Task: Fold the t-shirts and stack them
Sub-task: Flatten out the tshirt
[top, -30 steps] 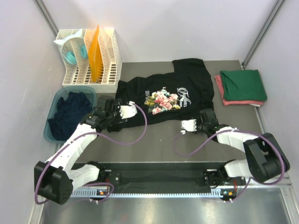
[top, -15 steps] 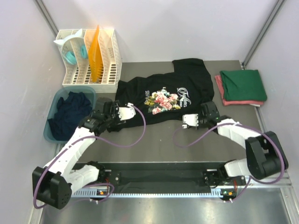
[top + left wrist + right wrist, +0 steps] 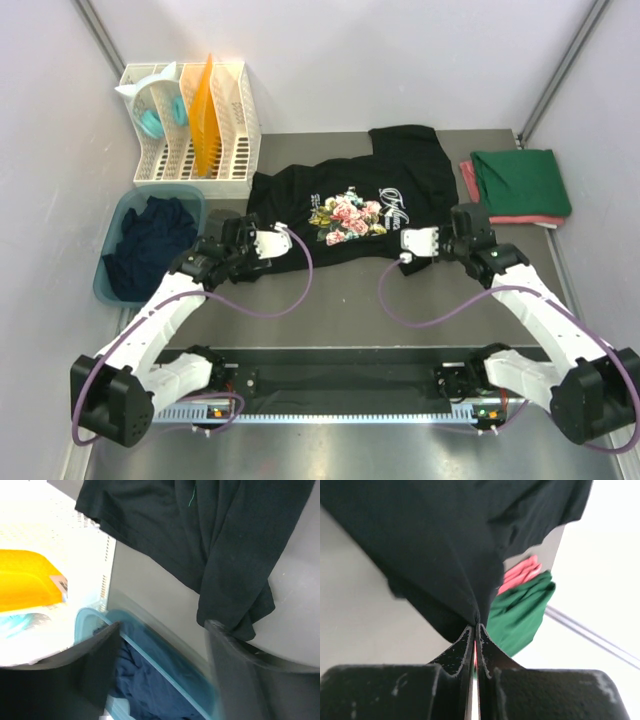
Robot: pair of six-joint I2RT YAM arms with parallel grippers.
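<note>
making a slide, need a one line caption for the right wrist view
Right gripper pinching the edge of the black t-shirt, with the folded green shirt and pink shirt behind it.

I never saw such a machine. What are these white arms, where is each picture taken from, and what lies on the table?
These are two robot arms at the edge of a table, each ending in a two-finger gripper. One picture looks down from above; the other two come from a camera on each wrist, so each shows its own fingers. A black t-shirt with a flower print lies spread in the middle. At the right, a folded green t-shirt lies on a pinkish-red one. At the left stand a white rack and a teal tub holding dark cloth. The right gripper is shut on the black t-shirt's edge; the left gripper is open and holds nothing.
</note>
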